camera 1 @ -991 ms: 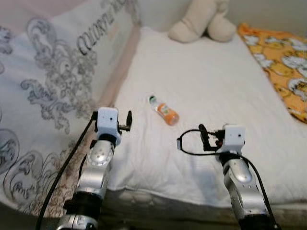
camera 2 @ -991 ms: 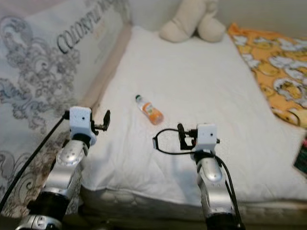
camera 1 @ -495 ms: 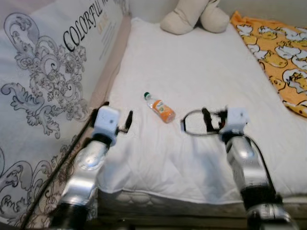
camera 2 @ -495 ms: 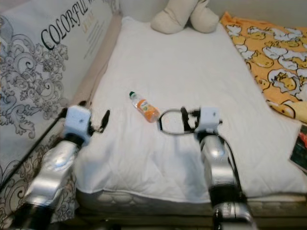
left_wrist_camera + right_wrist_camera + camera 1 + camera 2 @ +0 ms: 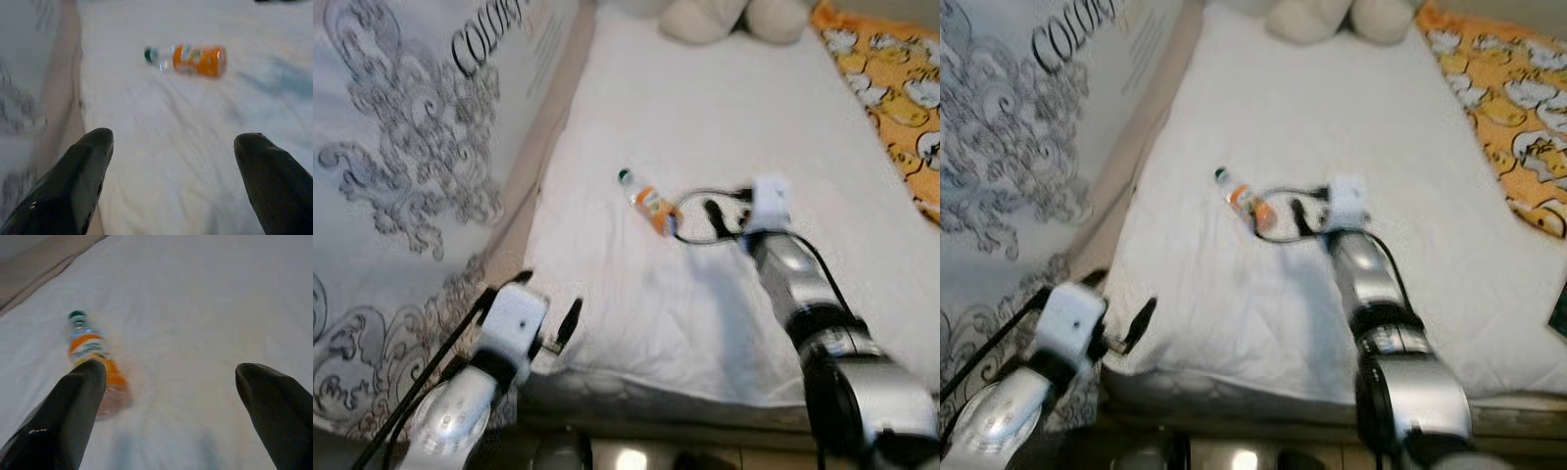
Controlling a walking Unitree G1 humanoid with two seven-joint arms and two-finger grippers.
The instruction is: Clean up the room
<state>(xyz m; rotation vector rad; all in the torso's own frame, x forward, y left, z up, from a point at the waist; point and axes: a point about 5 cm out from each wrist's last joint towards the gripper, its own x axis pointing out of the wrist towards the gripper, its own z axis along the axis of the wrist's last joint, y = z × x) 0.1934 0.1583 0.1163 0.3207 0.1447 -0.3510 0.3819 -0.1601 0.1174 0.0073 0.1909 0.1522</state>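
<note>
A small bottle [image 5: 649,204] with an orange label and a green cap lies on its side on the white mattress [image 5: 724,117]. My right gripper [image 5: 717,217] is stretched out over the mattress, just right of the bottle, fingers open. In the right wrist view the bottle [image 5: 93,357] lies close in front of one finger [image 5: 73,416], partly outside the gap between them. My left gripper [image 5: 566,328] is open and hangs low by the mattress's front left corner. From there the bottle [image 5: 190,58] lies well ahead of it.
A beige plush toy [image 5: 724,15] sits at the head of the mattress. An orange duck-print blanket [image 5: 901,88] covers the far right side. A patterned grey-and-white cloth wall [image 5: 401,147] runs along the left. A dark flat object [image 5: 1560,311] lies at the right edge.
The right arm has reached forward, bringing its gripper up beside the bottle. The left arm has dropped back to the mattress's front corner. The camera has also shifted.
</note>
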